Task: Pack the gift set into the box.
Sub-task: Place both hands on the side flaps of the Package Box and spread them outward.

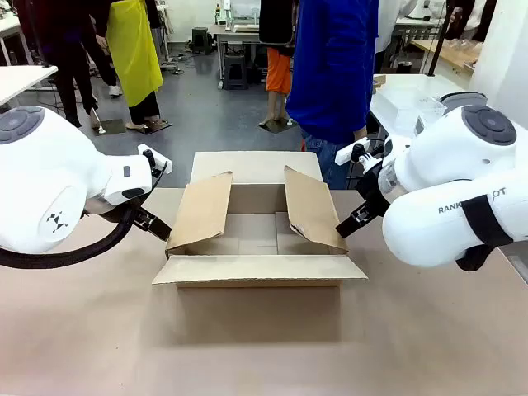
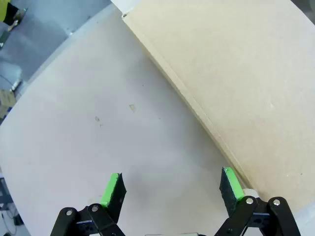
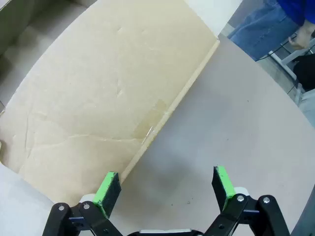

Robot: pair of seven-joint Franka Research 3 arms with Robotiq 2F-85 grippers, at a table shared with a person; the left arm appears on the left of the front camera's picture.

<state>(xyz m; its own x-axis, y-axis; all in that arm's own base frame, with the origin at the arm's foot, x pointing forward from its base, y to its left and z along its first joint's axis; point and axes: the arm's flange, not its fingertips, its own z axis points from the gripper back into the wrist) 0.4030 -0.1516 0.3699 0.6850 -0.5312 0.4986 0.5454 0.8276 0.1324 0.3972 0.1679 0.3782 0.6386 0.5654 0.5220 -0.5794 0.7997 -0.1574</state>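
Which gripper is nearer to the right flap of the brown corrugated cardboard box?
Right. The right gripper sits just outside the right flap; the left gripper is across the box, by the left flap.

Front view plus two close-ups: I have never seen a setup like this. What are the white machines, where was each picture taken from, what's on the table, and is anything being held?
The white machines are two robot arms. The front view looks from between them across a table at a person in blue. The other two pictures come from cameras on the arms' wrists, looking along each gripper's black fingers with green pads. On the table stands an open brown cardboard box, flaps spread, with bare cardboard showing inside. The left gripper sits open beside the box's left flap, and the right gripper sits open beside the right flap. Neither holds anything.
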